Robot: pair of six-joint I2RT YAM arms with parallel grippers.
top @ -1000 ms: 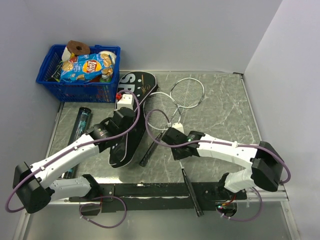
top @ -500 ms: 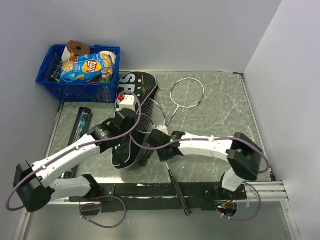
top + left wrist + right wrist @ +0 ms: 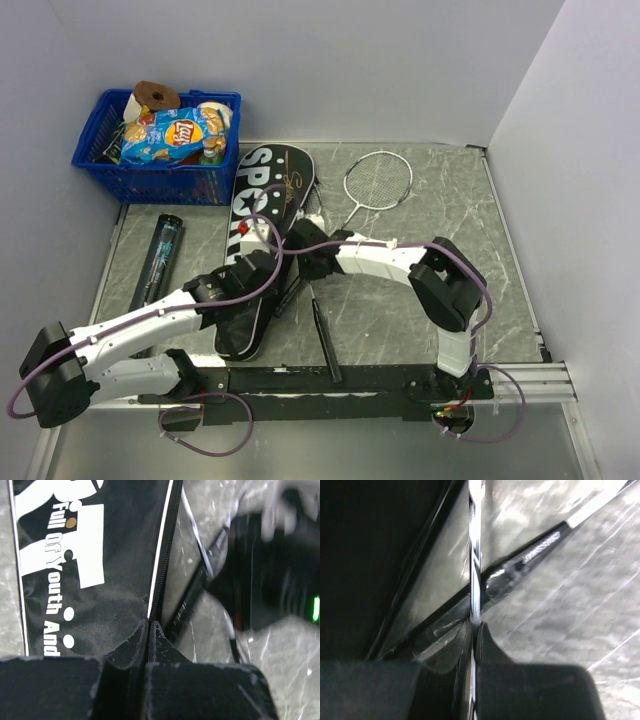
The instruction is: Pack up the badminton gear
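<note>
The black bag (image 3: 262, 205) lettered SPORT lies lengthwise at the table's middle left. My left gripper (image 3: 256, 272) is shut on the bag's zipper edge (image 3: 159, 585). My right gripper (image 3: 308, 265) is shut on the thin white shaft (image 3: 475, 555) of one racket. That racket's black handle (image 3: 325, 345) trails toward the near edge, and its head is mostly hidden at the bag's side. The second racket (image 3: 378, 180) lies at the back with its dark handle (image 3: 532, 555) crossing under the right arm. The long dark tube (image 3: 160, 255) lies at the left.
A blue basket (image 3: 95, 150) with a crisp packet (image 3: 165, 133) stands at the back left corner. Grey walls close the table at the back and on both sides. A black rail (image 3: 300, 380) runs along the near edge.
My right gripper has swung left with its racket up to the bag, and the racket's head has slid out of sight there. My left gripper has drawn back toward me along the bag's edge.
</note>
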